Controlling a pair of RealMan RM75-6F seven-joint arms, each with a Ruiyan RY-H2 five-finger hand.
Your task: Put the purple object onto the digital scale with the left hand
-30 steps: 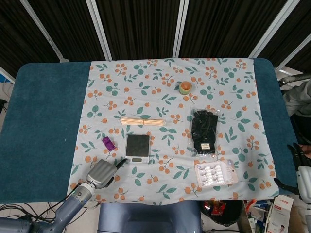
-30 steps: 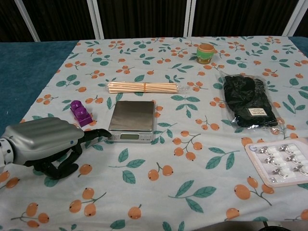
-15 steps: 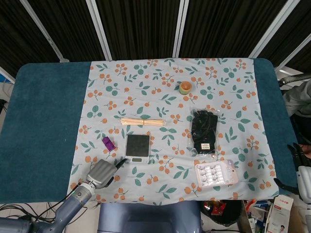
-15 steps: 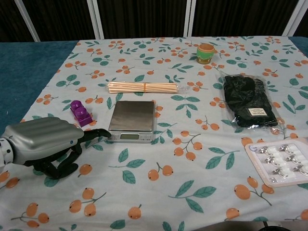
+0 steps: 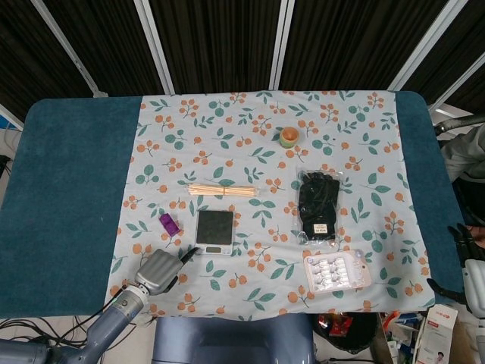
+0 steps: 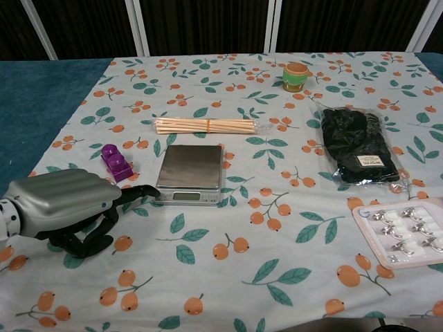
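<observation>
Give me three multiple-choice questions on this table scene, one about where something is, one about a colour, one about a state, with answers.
1. Where does the purple object lie?
A. on the scale
B. on the cloth left of the scale
C. in the left hand

2. What colour is the packaged pair of gloves?
A. black
B. white
C. red

3. What is on the digital scale?
A. purple object
B. sticks
C. nothing

Answers: 1 B, it sits on the cloth apart from the scale. 2 A, the bag shows black fabric. 3 C, its platform is bare; the left hand holds nothing.

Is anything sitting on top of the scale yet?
No. The scale has a bare metal top. The purple block sits on the cloth beside it, and the left hand holds nothing. Nothing covers the scale.
</observation>
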